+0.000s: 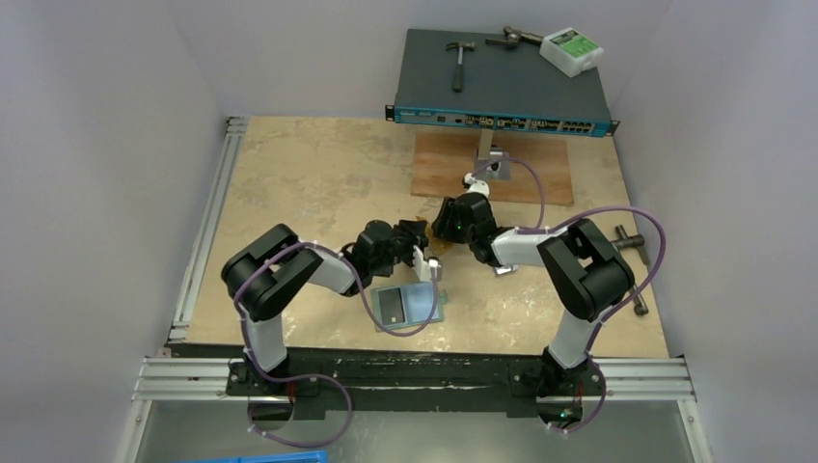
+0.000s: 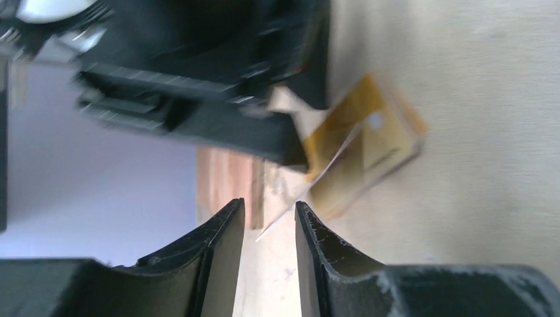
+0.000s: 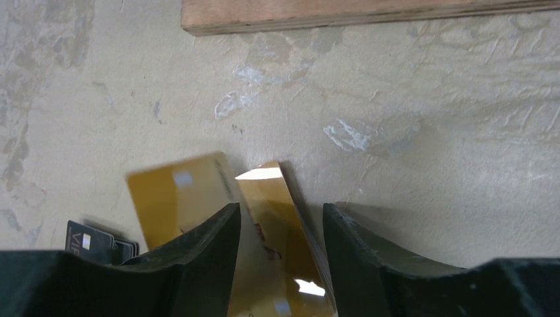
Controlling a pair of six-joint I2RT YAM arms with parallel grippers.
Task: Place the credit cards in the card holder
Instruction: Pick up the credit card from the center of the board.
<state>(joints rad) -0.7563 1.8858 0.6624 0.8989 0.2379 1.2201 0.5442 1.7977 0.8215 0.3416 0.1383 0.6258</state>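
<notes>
An orange credit card (image 3: 277,218) stands tilted on edge between the jaws of my right gripper (image 3: 280,210), which are open, and it leans toward the right-hand finger. A second orange card (image 3: 175,195), blurred, lies just left of it on the table. In the left wrist view the tilted card (image 2: 310,181) shows its face at a slant, with a thin edge reaching between the open jaws of my left gripper (image 2: 269,206). The two grippers, left (image 1: 427,258) and right (image 1: 447,231), meet tip to tip. The teal card holder (image 1: 429,311) lies open below them with a dark card (image 1: 391,307) on it.
A wooden board (image 1: 492,169) and a network switch (image 1: 502,82) carrying a hammer (image 1: 460,63) and a white box (image 1: 571,50) sit behind. A metal tool (image 1: 632,241) lies at the right. Metal rails (image 1: 207,231) line the left edge.
</notes>
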